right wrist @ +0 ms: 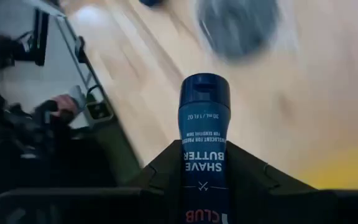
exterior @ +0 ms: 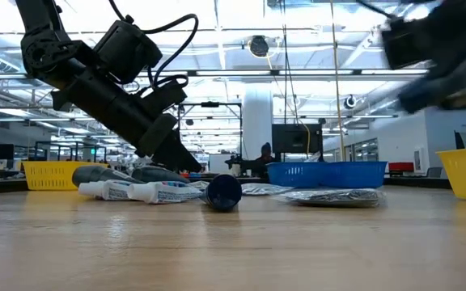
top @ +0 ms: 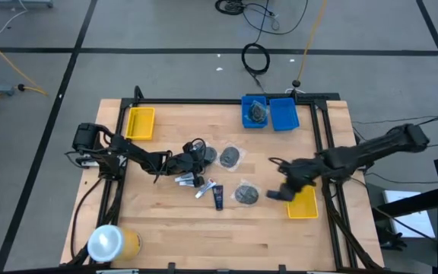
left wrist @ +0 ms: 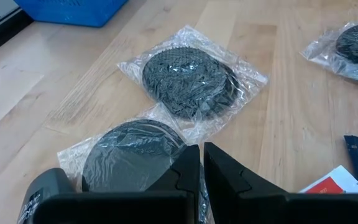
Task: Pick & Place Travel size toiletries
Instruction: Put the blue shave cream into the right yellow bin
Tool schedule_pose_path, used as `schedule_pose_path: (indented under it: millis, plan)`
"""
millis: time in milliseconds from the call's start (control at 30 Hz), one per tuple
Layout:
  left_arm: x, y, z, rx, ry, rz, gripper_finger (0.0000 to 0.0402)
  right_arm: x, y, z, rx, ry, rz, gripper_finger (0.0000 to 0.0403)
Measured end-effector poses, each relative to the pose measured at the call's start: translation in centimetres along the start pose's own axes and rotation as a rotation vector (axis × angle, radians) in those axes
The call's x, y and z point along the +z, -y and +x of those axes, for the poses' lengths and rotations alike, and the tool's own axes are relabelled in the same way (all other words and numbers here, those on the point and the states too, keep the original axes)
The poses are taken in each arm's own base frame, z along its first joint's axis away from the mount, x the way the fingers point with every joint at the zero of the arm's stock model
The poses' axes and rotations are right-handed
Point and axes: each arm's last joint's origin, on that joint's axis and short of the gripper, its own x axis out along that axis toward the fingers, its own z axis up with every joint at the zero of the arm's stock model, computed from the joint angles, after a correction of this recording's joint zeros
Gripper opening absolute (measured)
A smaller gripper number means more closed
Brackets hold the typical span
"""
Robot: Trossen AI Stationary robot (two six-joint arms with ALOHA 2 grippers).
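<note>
Shave-butter bottle clamped in right fingers; left fingers pressed together over bagged disc.

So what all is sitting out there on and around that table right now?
Table: one, light wood, centre.
Yellow bins: two, one at the far left corner, one at the right edge.
Blue bins: two, side by side at the far edge.
Yellow roll: one, white end, near left corner.
Bagged discs: four, grey, three mid-table, one in a blue bin.
White tubes: three, red-blue marks, mid-table.
Dark bottles: at least three, one held, the others lying mid-table.
Cable coils: two, black, on the floor beyond.
Left gripper: dark, shut, over a bagged disc.
Right gripper: dark, holding a bottle beside the right yellow bin.
</note>
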Motion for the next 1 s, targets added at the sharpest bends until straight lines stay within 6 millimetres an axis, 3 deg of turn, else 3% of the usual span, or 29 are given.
schedule_pose_path:
  millis: [233,433,633,1000]
  plan:
    - [0.0,0.0,0.0,0.0,0.001,-0.001,0.0026,-3.7,2.2,-2.8,-0.199,-0.046,0.339,0.0091]
    - [0.0,0.0,0.0,0.0,0.001,-0.001,0.0026,-4.2,4.1,-3.3,-0.417,0.088,0.425,0.0091]
    - [0.0,0.0,0.0,0.0,0.001,-0.003,0.0026,-4.0,4.2,-2.7,-0.456,0.174,0.376,0.0093]
    - [0.0,0.0,0.0,0.0,0.002,-0.005,0.0026,-4.1,5.8,0.3,-0.515,0.141,0.385,0.0129]
